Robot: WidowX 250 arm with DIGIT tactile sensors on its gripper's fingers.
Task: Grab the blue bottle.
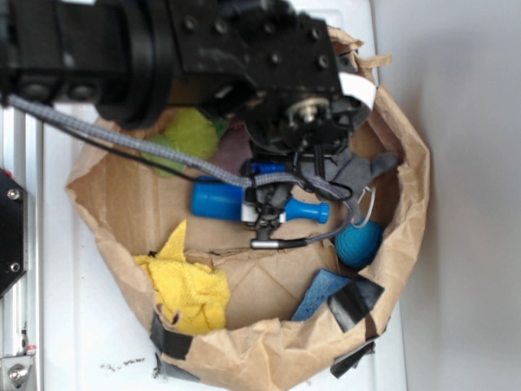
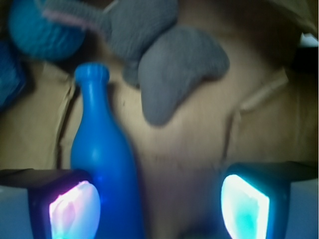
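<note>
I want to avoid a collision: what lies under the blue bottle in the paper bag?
The blue bottle lies on the bare brown paper of the bag. A grey plush toy sits beside it. The gripper hides the bottle's middle.

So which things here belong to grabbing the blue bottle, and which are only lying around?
Belong to the job:
- blue bottle, lying in the paper bag
- gripper, jaws open, bottle close by one jaw

Lying about:
- grey plush toy
- blue ball
- yellow cloth
- green item
- flat blue piece
- paper bag
</note>
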